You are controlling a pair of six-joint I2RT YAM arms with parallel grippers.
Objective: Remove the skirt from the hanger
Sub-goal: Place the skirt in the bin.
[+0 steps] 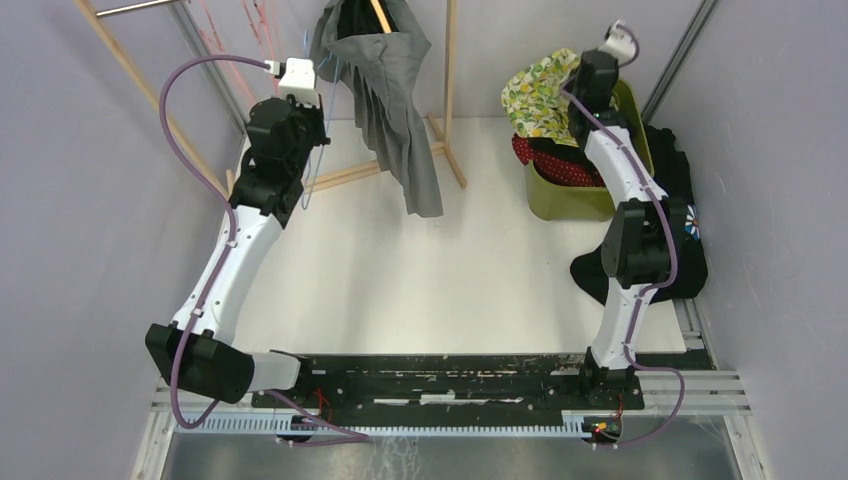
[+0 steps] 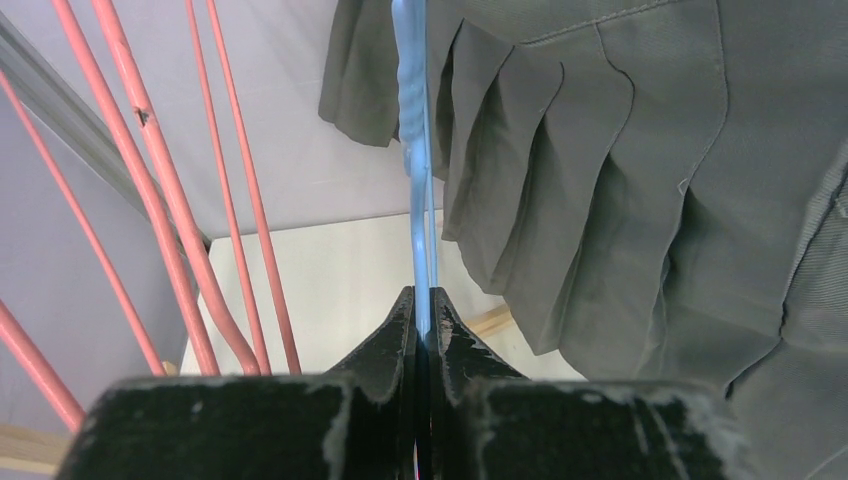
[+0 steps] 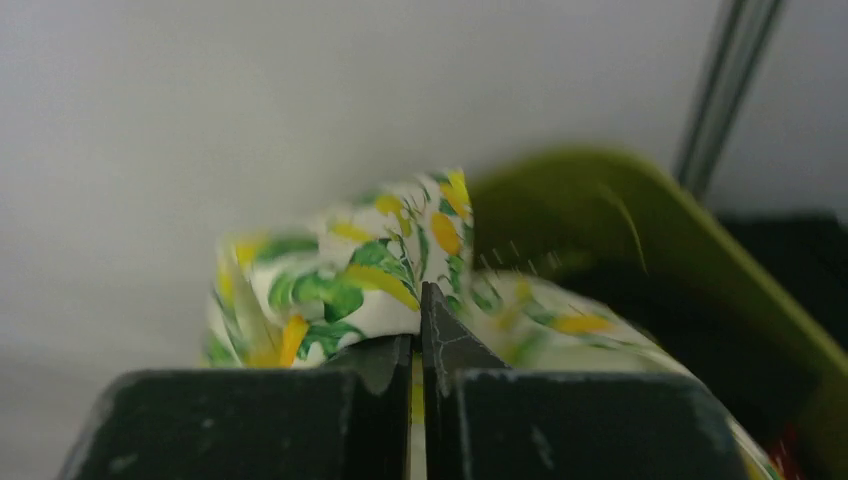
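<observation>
black metal rail [image 1: 440, 385] runs along the near edge and carries both arm bases. beyond it the white tabletop [image 1: 430, 270] lies open through the middle, with grey walls to left and right. at the far right a green bin [image 1: 575, 198] stands near the tabletop's right edge, with a red dotted cloth [image 1: 548, 160] inside it and a black garment [image 1: 690, 215] just beside it on the right. above the bin the right tool [image 3: 420, 300] is clamped tight on a leaf-and-lemon print cloth [image 3: 330, 290]. at the far left the left tool [image 2: 422, 300] is pinched closed on a thin blue hanger [image 2: 412, 130], with pink hangers [image 2: 165, 200] to its left. the grey pleated skirt [image 2: 620, 180] hangs at the far middle from a wooden rack [image 1: 449, 90]. it lies against the blue hanger, and its hem droops above the tabletop.
</observation>
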